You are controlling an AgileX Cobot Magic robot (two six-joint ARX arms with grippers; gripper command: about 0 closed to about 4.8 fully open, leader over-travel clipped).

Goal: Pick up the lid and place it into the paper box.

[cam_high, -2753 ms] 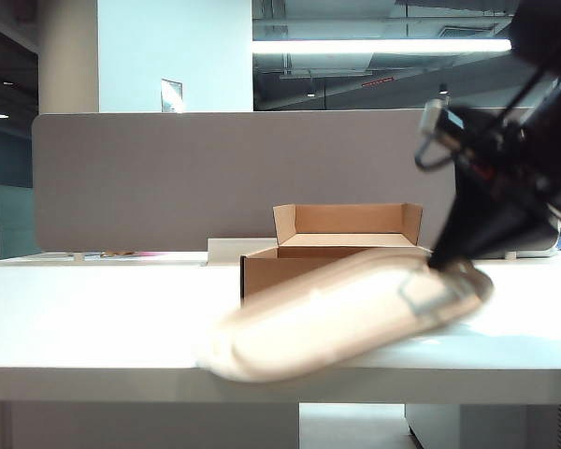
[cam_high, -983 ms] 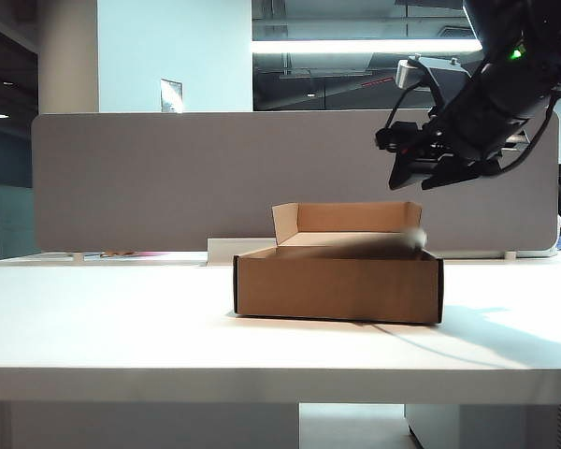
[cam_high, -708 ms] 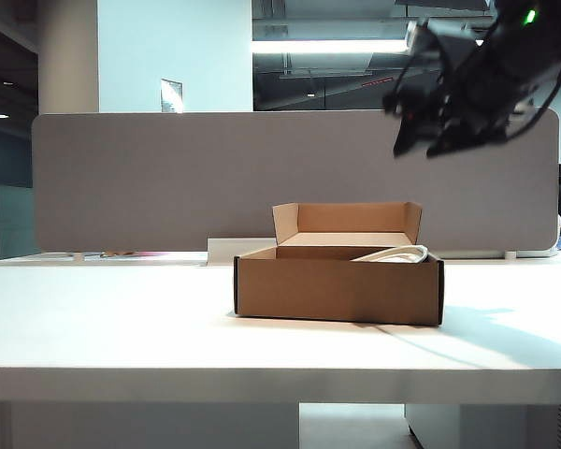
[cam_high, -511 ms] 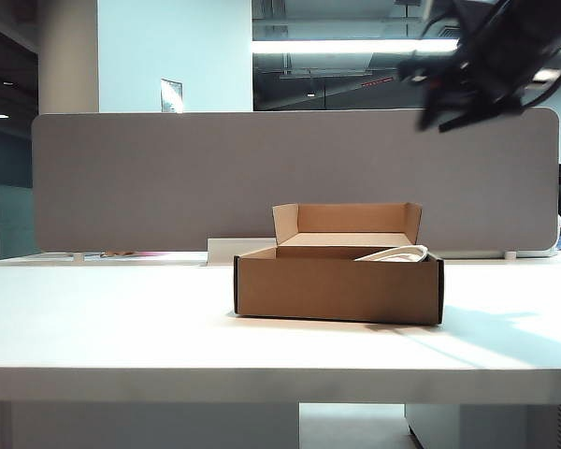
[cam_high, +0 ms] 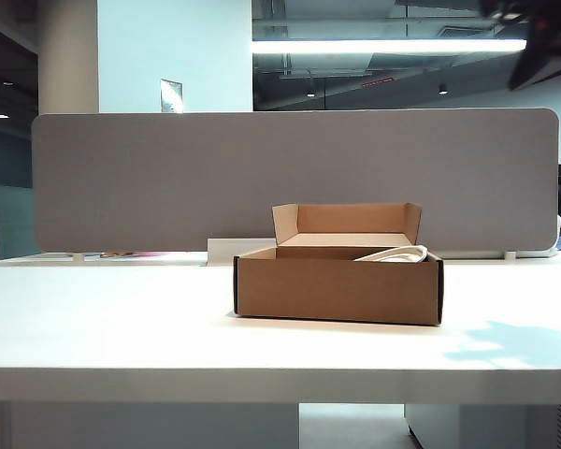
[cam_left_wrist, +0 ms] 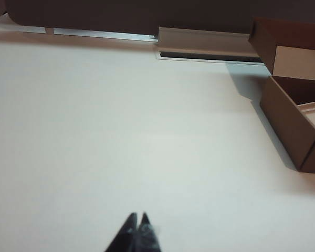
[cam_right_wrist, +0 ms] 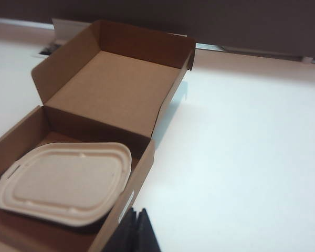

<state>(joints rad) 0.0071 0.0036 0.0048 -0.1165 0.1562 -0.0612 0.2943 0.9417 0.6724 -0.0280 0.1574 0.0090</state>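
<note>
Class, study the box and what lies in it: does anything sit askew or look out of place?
Yes. The lid is in the paper box but not flat: one end rides up on the side wall and pokes above the rim. Both pincers, left and right, are shut and clear of it.

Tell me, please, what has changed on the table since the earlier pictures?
The right gripper let go of the lid, which now lies tilted in the paper box, one end raised above the right wall. The right arm then rose away to the upper right, and its fingers are now shut and empty. The box moved slightly when the lid went in, then kept its place. The left gripper hangs shut over bare table.
</note>
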